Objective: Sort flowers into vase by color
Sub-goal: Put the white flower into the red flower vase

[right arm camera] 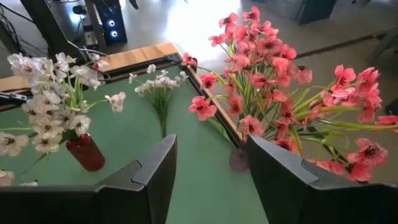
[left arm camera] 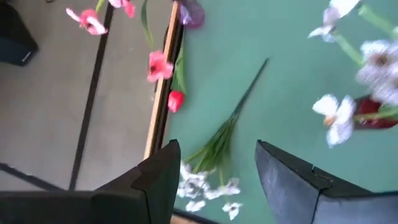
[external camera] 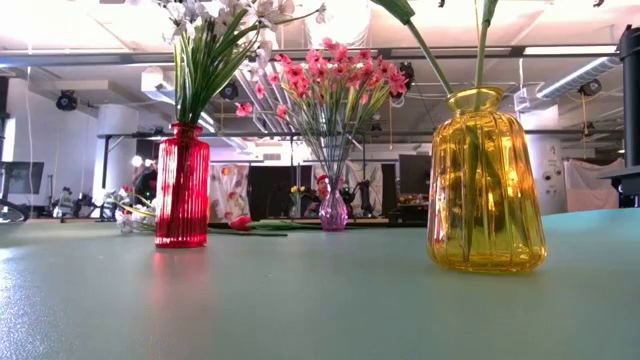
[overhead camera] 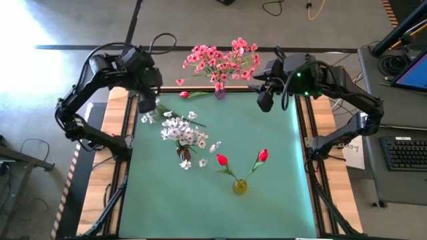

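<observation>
**Currently: flower positions and claw status**

Loose on the green table lies one white spray, near the far left corner, stem pointing toward the table's middle. A red bud lies loose at the far edge, just beside the purple vase.

Sorted items:
- Pink blossoms stand in the purple vase at the far edge, centre.
- White blossoms stand in the red vase, left of centre.
- Two red buds stand in the yellow vase, nearer the front.

My left claw hovers above the loose white spray, fingers apart, gripping nothing. My right claw hangs at the far edge, just right of the purple vase, fingers likewise apart and empty.
</observation>
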`<move>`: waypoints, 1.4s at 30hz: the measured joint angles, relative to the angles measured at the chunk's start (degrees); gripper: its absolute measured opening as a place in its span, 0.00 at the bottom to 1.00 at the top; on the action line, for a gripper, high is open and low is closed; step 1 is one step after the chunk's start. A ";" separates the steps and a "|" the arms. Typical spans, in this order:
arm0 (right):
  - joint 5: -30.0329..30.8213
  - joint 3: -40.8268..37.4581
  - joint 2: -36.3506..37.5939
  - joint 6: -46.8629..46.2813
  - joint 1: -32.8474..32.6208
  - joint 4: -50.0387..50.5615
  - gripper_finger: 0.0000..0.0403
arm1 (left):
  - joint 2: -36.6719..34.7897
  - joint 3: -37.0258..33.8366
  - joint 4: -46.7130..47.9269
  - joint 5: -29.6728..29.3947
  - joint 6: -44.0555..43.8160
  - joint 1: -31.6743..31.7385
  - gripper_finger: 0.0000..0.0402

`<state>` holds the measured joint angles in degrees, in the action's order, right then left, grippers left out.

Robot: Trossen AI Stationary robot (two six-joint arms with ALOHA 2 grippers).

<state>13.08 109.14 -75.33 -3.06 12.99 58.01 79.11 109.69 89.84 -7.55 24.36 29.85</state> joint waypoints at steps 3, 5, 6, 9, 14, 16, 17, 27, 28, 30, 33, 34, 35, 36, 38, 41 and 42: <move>0.00 0.00 -0.18 0.01 0.00 -0.23 0.46 | -0.31 -1.55 0.21 -1.63 3.50 2.73 0.48; -0.02 0.00 -0.42 -0.03 0.00 -0.11 0.46 | -0.01 -2.57 0.19 -2.11 6.30 5.21 0.48; -0.02 -0.01 -0.45 -0.24 0.00 0.15 0.46 | 0.18 -3.13 0.10 -2.12 7.44 6.35 0.48; -0.02 -0.02 -0.48 -1.35 0.00 1.01 0.46 | 0.02 -6.39 -1.70 -1.89 10.38 9.51 0.48; -0.07 -0.02 -0.48 -1.91 0.00 1.94 0.46 | -0.07 -15.46 -4.97 -0.65 13.87 12.53 0.48; -0.45 -0.02 -0.48 -2.25 0.00 1.94 0.46 | -0.09 -19.62 -7.09 1.33 14.24 12.91 0.48; -1.10 -0.02 -0.47 -2.81 0.00 1.94 0.46 | -0.10 -21.57 -8.26 2.20 14.29 12.98 0.48; -5.74 -0.04 0.68 -7.35 0.00 2.17 0.46 | -0.37 -37.85 -25.13 3.17 19.76 13.05 0.45; -5.85 -0.04 0.68 -7.91 0.00 2.27 0.46 | -0.35 -39.03 -26.30 3.21 20.30 13.05 0.45; -5.85 -0.04 0.68 -9.33 0.00 3.15 0.46 | -0.18 -41.08 -27.95 3.26 21.13 13.05 0.45; -5.84 -0.04 0.63 -10.36 0.00 3.77 0.46 | 0.17 -44.20 -30.74 3.25 21.89 13.03 0.45; -5.84 -0.04 0.61 -10.50 0.00 4.01 0.46 | 0.25 -45.28 -31.94 3.25 21.96 13.03 0.45; -5.84 -0.04 0.57 -10.61 0.00 4.01 0.46 | 0.32 -46.34 -33.29 3.26 22.04 13.03 0.45; -5.84 -0.04 0.45 -10.61 0.00 3.89 0.46 | 0.35 -47.33 -34.81 3.28 22.12 13.03 0.45; -5.83 -0.04 0.41 -10.71 0.00 3.90 0.46 | 0.35 -49.12 -37.15 3.27 22.74 13.03 0.45; -5.81 -0.04 0.37 -11.31 0.00 3.80 0.46 | 0.35 -50.82 -40.17 3.28 23.37 13.03 0.45; -5.80 -0.04 0.37 -11.37 0.00 3.68 0.46 | 0.35 -51.27 -41.39 3.28 23.37 13.03 0.45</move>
<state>7.28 109.10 -74.96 -14.44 12.99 61.69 79.46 58.42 48.45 -4.27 47.72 42.87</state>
